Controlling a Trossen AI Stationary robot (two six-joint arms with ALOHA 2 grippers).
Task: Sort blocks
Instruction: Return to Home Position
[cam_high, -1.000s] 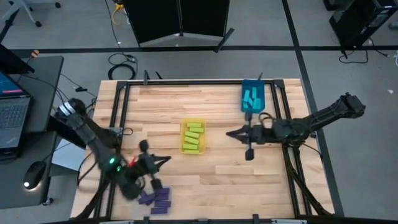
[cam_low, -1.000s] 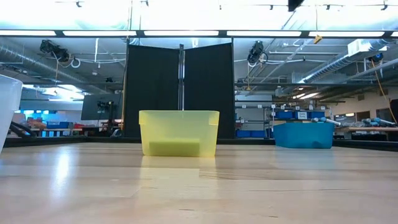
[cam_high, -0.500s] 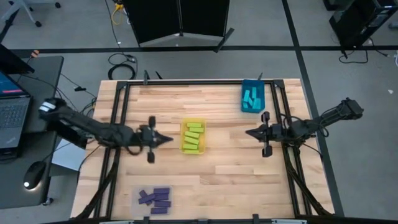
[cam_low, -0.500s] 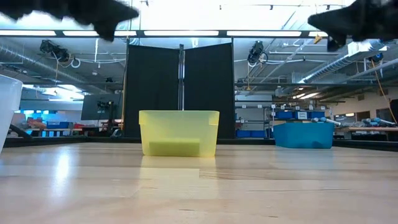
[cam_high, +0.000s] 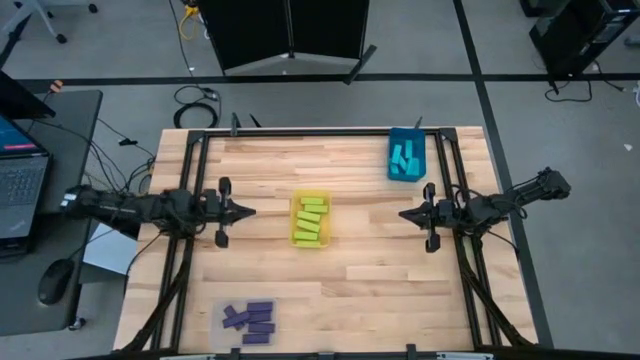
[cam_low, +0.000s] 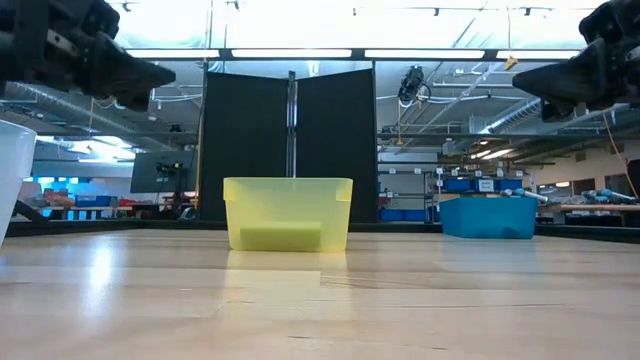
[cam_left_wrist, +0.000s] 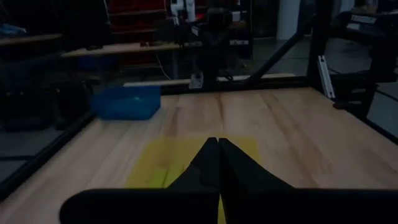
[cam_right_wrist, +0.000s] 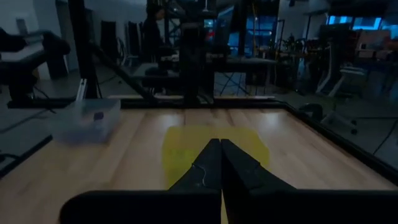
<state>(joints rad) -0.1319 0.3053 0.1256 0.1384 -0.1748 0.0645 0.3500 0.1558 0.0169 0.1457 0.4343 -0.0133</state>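
Note:
The blocks lie sorted in three bins. Yellow-green blocks (cam_high: 311, 220) fill the yellow bin (cam_high: 311, 197) at the table's middle. Cyan blocks (cam_high: 404, 157) lie in the blue bin (cam_high: 407, 136) at the far right. Purple blocks (cam_high: 250, 319) sit in the clear bin (cam_high: 222, 303) at the near left. My left gripper (cam_high: 250, 211) hovers shut left of the yellow bin, pointing at it. My right gripper (cam_high: 402, 214) hovers shut right of it, also pointing toward it. Both are raised above the table and hold nothing.
A black frame (cam_high: 200, 140) runs along the table's edges. Bare wood lies between the bins. In the low view the yellow bin (cam_low: 288, 213) stands at centre, the blue bin (cam_low: 488, 216) far right, the clear bin's wall (cam_low: 12, 180) at the left edge.
My left gripper has swung up from over the clear bin at the near left toward the table's middle, then drawn back leftward and levelled out. My right gripper has pulled back toward the table's right edge. The blocks have stayed in their bins.

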